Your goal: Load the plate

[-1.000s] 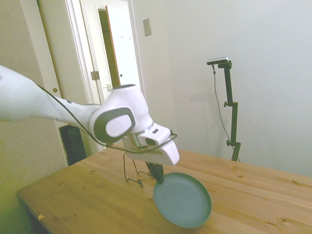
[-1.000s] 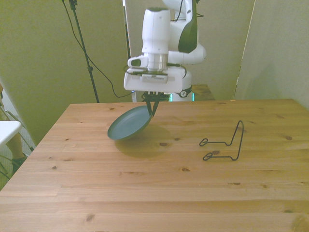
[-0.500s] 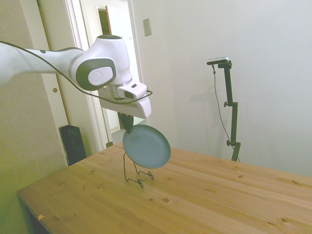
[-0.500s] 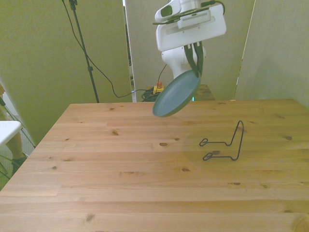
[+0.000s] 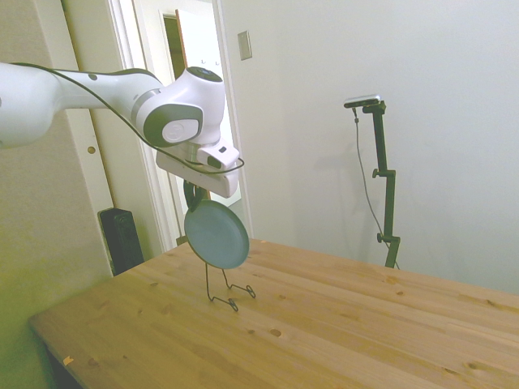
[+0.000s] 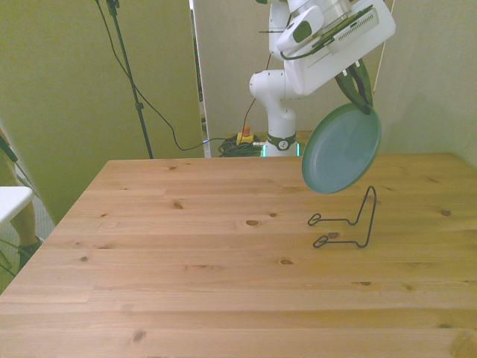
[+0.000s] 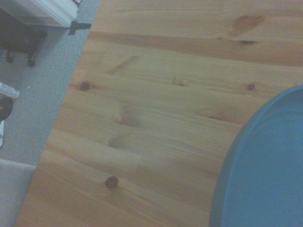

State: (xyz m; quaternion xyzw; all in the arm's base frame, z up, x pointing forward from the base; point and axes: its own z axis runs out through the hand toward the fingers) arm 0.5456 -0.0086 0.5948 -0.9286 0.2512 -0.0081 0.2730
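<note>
One teal plate (image 6: pixel 341 149), one black wire stand (image 6: pixel 345 221), one wooden table (image 6: pixel 223 276), one white robot arm (image 5: pixel 73 89).

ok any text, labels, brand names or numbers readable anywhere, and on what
None can be read.
The plate is plain, with no print.
The gripper and arm show no legible marking.
The wire rack and table carry no text.
</note>
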